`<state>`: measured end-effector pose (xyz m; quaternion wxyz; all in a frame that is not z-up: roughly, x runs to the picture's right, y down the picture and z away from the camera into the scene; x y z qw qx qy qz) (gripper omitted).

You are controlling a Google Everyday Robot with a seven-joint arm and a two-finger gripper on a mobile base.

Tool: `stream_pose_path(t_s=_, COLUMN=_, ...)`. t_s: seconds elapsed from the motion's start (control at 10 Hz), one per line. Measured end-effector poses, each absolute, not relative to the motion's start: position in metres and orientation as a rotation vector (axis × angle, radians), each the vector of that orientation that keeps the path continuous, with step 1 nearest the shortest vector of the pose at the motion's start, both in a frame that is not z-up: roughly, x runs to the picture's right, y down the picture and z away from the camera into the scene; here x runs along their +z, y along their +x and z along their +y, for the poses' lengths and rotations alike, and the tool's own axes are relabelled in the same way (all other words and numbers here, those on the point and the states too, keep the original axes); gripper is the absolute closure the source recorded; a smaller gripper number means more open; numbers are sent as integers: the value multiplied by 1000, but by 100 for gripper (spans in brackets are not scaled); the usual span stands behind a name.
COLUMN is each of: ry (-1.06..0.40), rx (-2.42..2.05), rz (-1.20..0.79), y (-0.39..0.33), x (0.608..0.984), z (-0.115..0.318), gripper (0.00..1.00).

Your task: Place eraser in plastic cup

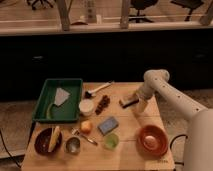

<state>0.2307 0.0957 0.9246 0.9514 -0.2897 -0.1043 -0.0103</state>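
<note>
- On the wooden table (127, 157), seen from the one camera, the small eraser block with a tan top and black base (128, 101) lies toward the far right. It is well apart from the translucent light-green plastic cup (111, 141) near the front edge.
- The white arm's two-finger gripper (140, 107) hangs just right of the eraser, fingers apart, holding nothing.
- A flat blue-grey rectangular pad (107, 125) lies between eraser and cup, and a shiny metal cup (73, 145) stands left of the plastic one.
- Risk: closing off-centre could nudge the eraser aside. Releasing slightly off the narrow cup could drop the eraser on the table or tip the light cup.
</note>
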Motion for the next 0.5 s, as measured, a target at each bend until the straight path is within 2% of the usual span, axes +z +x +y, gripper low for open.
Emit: stream_pose_path(t_s=0.5, ry=-568, rx=-64, rz=-207, y=222, x=921, z=90, gripper=20)
